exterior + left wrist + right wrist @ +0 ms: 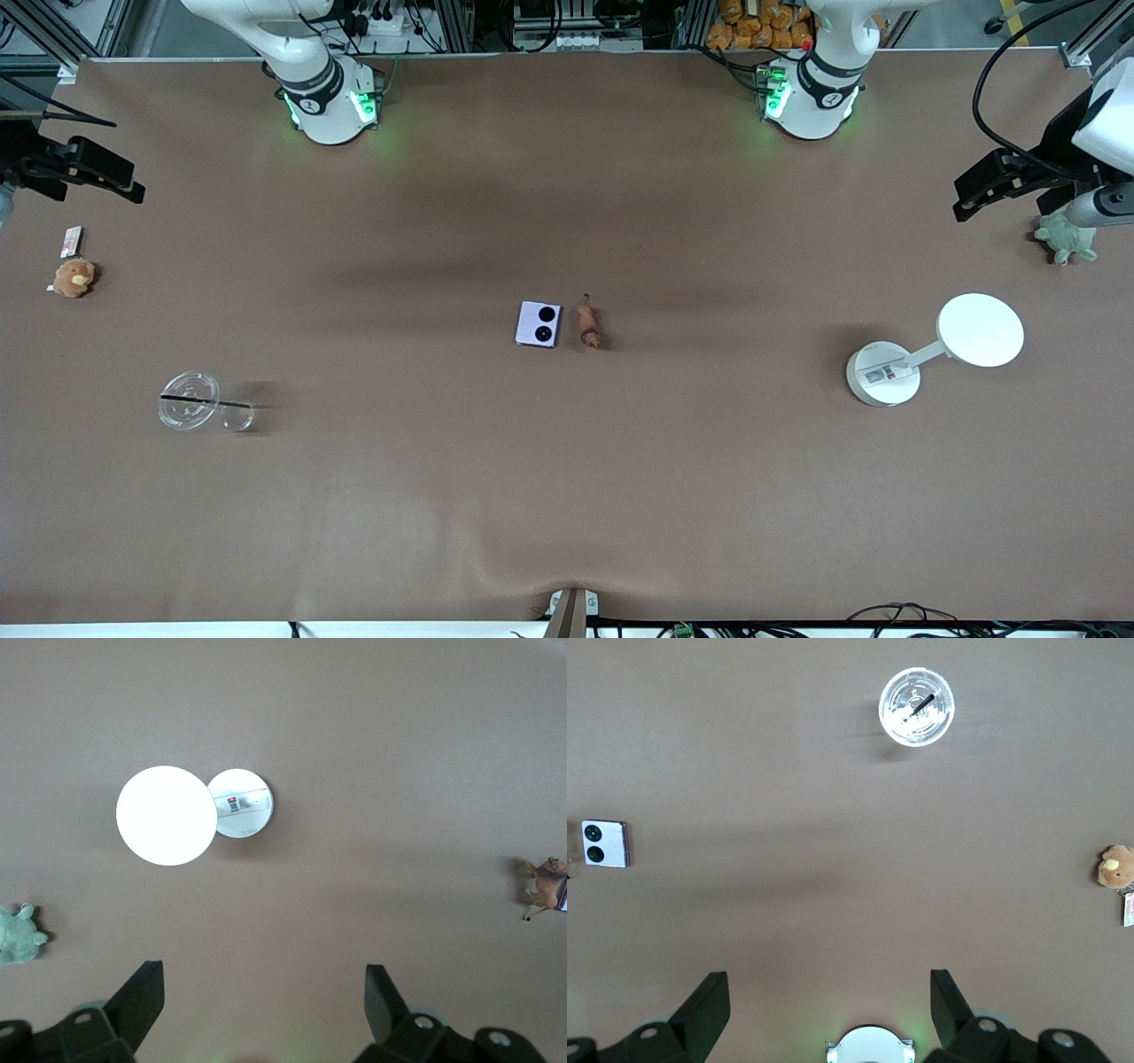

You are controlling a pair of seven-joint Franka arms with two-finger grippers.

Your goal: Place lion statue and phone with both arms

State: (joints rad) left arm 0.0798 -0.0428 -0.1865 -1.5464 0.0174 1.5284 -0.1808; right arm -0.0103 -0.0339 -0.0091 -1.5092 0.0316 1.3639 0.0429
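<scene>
The pale lavender phone (pixel 539 324) lies flat in the middle of the table, its two black lenses toward the lion statue. The small brown-orange lion statue (pixel 588 322) lies right beside it, toward the left arm's end. My left gripper (pixel 974 190) is open and empty, up over the left arm's end of the table; in its wrist view (pixel 263 974) the lion (pixel 549 886) shows at the edge. My right gripper (pixel 124 182) is open and empty over the right arm's end; its wrist view (pixel 829 979) shows the phone (pixel 606 843) at the edge.
A white round-based stand (pixel 884 374) with a disc stands toward the left arm's end, with a green plush turtle (pixel 1067 237) under the left gripper. Toward the right arm's end are a tan plush toy (pixel 73 276), a small card (pixel 72 239) and a clear cup (pixel 189 400) with a straw.
</scene>
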